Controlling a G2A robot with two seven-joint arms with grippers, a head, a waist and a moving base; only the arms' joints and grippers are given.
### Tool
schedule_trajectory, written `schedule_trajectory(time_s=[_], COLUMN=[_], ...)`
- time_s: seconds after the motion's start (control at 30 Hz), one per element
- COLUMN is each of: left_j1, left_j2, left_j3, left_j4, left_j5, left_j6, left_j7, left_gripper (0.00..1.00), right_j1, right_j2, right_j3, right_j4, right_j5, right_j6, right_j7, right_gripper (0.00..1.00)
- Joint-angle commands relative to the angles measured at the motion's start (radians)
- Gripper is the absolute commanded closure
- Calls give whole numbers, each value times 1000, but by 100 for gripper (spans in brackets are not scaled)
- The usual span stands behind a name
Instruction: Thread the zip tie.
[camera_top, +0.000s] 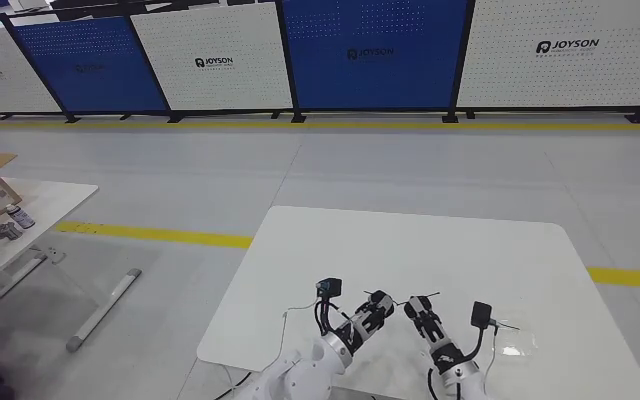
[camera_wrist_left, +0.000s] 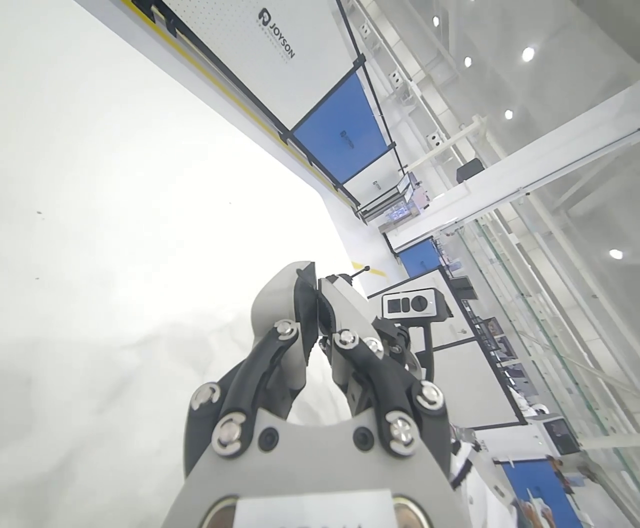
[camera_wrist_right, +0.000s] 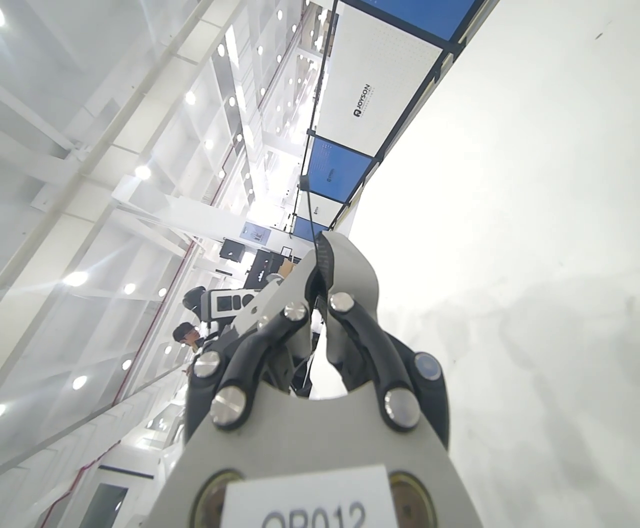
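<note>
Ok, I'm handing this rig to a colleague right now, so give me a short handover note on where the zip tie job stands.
Right gripper: shut on the zip tie, whose thin black strand sticks out past its fingertips to a small head.
Left gripper: shut, close beside the right one over the near edge of the white table; whether it pinches the tie I cannot tell.
Done: tie picked up.
To do: no closed loop shows, so threading likely remains.

We show a black zip tie (camera_wrist_right: 311, 212), the grey right gripper (camera_wrist_right: 320, 247) with black pads (camera_wrist_right: 325, 257), and a white counter (camera_top: 420, 250).
</note>
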Motion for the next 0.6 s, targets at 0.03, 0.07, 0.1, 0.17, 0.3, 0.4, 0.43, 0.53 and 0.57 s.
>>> schedule_trajectory(time_s=[0.03,0.07,0.1,0.17,0.3,0.4,0.43,0.53,0.57], left_j1=[-1,-2,-2,-4,-9,-14,-15,-21,-24], left_j2=[-1,-1,-1,-2,-3,-5,-5,-7,-7], left_j3=[3,4,6,9,16,22,23,24,25], left_j4=[-1,-1,-2,-3,-1,0,1,6,8], left_j5=[10,16,19,22,28,34,36,35,33], left_j6=[6,10,12,18,28,35,37,44,47], left_j7=[5,8,6,0,-6,-9,-10,-10,-10], left_gripper=[76,77,77,78,80,81,82,87,90], right_j1=[-5,-8,-10,-14,-18,-21,-21,-23,-24], right_j2=[0,1,1,1,1,0,0,0,0], right_j3=[4,6,7,8,9,10,10,11,11], right_j4=[-10,-14,-18,-23,-29,-32,-32,-33,-33], right_j5=[-14,-21,-26,-37,-46,-50,-51,-54,-54], right_j6=[8,12,14,21,27,27,27,25,24], right_j7=[-11,-17,-21,-27,-32,-33,-32,-30,-29], right_gripper=[100,100,100,100,100,100,100,100,100])
